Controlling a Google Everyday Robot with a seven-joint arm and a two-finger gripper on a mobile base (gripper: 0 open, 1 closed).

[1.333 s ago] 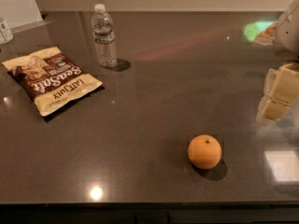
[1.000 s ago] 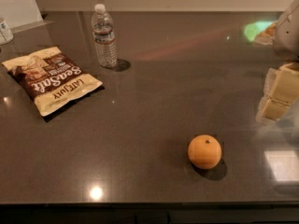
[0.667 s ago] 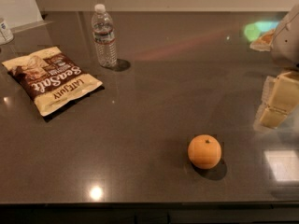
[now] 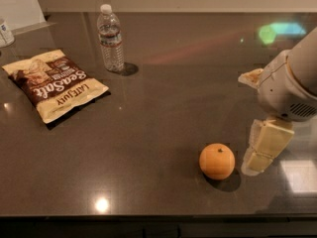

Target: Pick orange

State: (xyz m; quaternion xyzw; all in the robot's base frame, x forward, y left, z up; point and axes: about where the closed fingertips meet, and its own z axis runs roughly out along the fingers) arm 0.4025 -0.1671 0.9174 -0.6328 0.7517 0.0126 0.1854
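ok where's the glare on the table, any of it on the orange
In the camera view a small bright spot sits on the table near its front edge, left of the orange; a pale square glare lies far right, a green-blue reflection back right. None touches the orange, whose dark shadow falls right, toward the end effector beside it.

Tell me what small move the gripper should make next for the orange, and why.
Probably a short sideways shift to centre the gripper over the orange: it hangs just beside the fruit, not touching it, still well above the table.
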